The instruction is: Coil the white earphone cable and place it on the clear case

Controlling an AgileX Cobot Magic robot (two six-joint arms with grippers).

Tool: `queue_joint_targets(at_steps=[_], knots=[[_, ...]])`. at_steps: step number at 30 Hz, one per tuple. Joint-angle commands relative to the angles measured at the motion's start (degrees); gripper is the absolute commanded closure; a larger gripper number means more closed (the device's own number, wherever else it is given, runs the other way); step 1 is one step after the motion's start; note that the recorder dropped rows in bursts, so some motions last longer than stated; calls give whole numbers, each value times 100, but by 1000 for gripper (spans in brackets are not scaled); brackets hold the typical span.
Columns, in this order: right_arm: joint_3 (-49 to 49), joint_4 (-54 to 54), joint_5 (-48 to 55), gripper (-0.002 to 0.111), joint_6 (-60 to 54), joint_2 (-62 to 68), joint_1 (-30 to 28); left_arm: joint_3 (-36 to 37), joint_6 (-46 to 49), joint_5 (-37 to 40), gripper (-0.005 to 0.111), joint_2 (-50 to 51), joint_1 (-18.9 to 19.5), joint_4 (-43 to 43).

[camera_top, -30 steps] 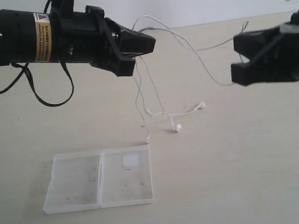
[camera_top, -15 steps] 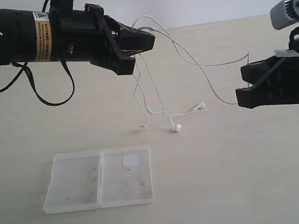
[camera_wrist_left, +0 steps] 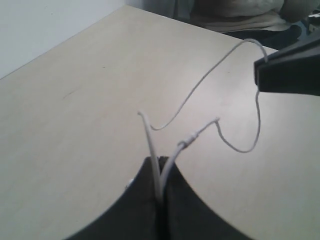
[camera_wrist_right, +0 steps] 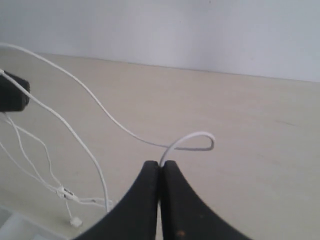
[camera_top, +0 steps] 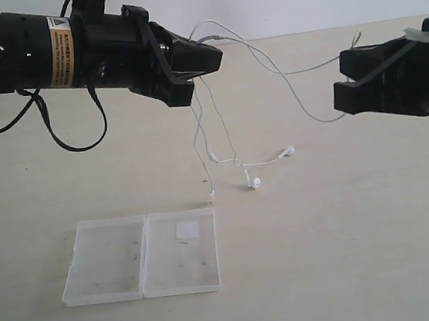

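left end effector (camera_top: 217, 57) and right end effector (camera_top: 340, 82) each pinch the white earphone cable (camera_top: 235, 160), slack between them with earbuds (camera_top: 255, 182) resting on the surface (camera_top: 345, 231) near the clear case (camera_top: 106, 265); pulling apart risks slippage or tangling.

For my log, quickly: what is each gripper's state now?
Left gripper: closed, holding the white earphone cable.
Right gripper: closed, holding the same cable.
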Motion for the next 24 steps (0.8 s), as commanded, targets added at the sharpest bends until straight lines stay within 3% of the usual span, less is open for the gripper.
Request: queue_joint_targets(at_steps=[1,19,24], knots=[[-27,4,459,108,-139,4,-29,24,-49,5,107,-32,20,-111],[-27,-22,493,108,-379,4,-29,24,25,15,107,-32,20,-111],[-27,-11,505,100,-379,4,-29,24,25,15,107,-32,20,-111]])
